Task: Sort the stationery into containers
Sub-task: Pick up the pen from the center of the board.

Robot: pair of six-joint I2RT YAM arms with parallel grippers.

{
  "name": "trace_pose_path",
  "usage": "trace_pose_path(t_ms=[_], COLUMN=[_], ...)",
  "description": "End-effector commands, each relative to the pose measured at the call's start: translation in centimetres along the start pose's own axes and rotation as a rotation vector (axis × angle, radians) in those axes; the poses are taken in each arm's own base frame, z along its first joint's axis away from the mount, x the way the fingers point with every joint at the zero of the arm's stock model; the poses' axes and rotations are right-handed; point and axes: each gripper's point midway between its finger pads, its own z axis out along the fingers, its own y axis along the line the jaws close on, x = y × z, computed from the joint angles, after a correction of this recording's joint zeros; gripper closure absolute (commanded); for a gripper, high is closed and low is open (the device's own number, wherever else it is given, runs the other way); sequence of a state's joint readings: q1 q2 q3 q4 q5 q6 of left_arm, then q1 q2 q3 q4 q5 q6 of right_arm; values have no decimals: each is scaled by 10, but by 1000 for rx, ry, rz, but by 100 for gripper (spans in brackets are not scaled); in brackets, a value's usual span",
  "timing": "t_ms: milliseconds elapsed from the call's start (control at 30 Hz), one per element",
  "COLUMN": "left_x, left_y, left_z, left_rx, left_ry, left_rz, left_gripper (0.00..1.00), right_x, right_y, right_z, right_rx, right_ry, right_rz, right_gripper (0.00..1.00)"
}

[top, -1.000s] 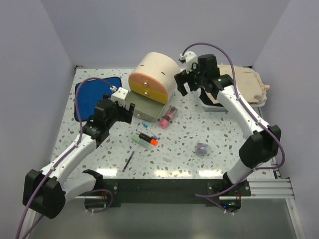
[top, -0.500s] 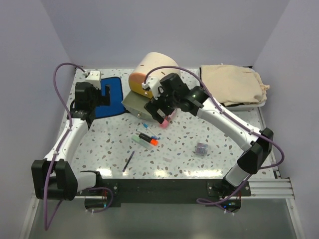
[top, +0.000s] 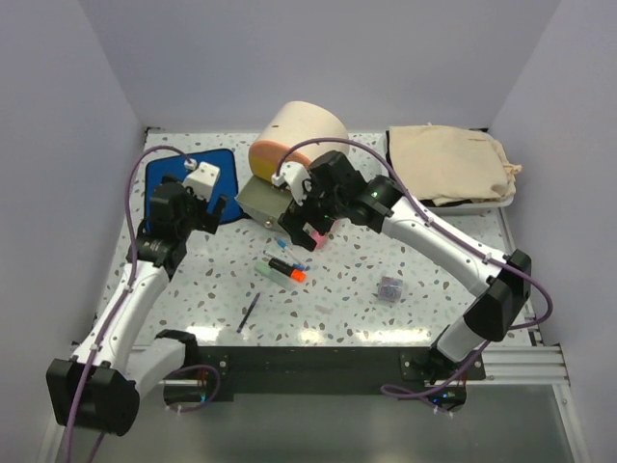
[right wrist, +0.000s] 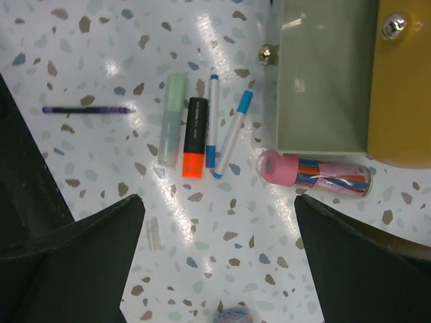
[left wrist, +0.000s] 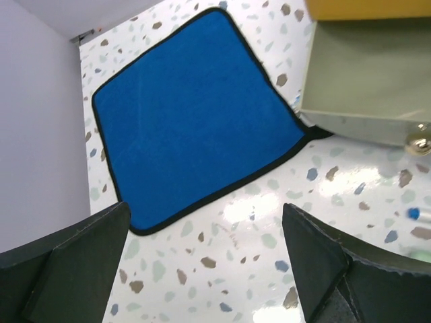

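The beige cylindrical cabinet [top: 301, 123] lies at the back centre, with an orange drawer front [top: 275, 154] and a grey drawer [top: 260, 202] pulled open. In the right wrist view I see the grey drawer [right wrist: 323, 74] and a yellow drawer front [right wrist: 404, 87]. Beside them lie a green highlighter [right wrist: 173, 120], a black-and-orange highlighter [right wrist: 194, 136], two blue-tipped pens [right wrist: 213, 120], a pink tube [right wrist: 316, 171], a thin black pen [right wrist: 87, 109] and the purple-grey box [right wrist: 233, 315]. My right gripper [right wrist: 219, 269] hovers open above them. My left gripper [left wrist: 202, 269] is open and empty by the blue cloth [left wrist: 188, 108].
A white tray with a beige bag [top: 448, 159] stands at the back right. The blue cloth [top: 178, 178] lies at the back left. The purple-grey box [top: 388, 288] and thin black pen [top: 250, 313] lie apart towards the front. Walls close the table on three sides.
My right arm swung from beside the cabinet to the front of the open grey drawer, above the pens. My left arm drew back from the drawer to the blue cloth's edge.
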State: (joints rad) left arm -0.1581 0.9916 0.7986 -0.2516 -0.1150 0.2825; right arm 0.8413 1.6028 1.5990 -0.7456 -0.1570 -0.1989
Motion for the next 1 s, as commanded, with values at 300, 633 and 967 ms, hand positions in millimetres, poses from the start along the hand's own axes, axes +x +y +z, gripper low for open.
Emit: trace_pose_path(t_ms=[300,633,967], left_x=[4,72,66], left_y=[18,68,78], left_z=[-25,-39,-55], left_rx=[-41,-368,-423], left_ry=[-53,155,151], left_rz=[-158,-464,-520], left_gripper=[0,0,0], right_x=[14,42,62], right_y=[31,83,80], right_z=[-30,64,146], right_rx=[-200,-229,-147], right_ry=[-8,165,242], right_rz=[-267,35,105], right_gripper=[5,16,28])
